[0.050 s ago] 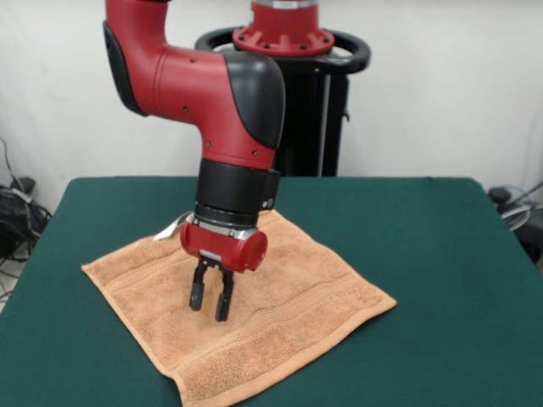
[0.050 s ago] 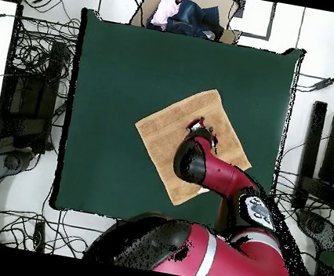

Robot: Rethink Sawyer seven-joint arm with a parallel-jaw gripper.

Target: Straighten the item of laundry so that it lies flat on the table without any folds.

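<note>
The orange-tan hand towel (image 1: 280, 318) is lying spread out like a diamond on the dark green surface (image 1: 441, 254), a small white tag (image 1: 168, 229) peeking out at its far edge. The red arm is hanging down over the towel's middle, its black end effector (image 1: 211, 307) pointing down at a slant with fingers widely parted, gripping nothing, tips hovering just at the cloth.

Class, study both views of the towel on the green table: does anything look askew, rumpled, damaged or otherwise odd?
Little stands out. The towel lies spread on the green table with no fold showing, though turned diagonal to the table's edges. A small white tag pokes out at its far edge. The gripper hangs over its middle, fingers wide apart. Nothing looks damaged.
</note>
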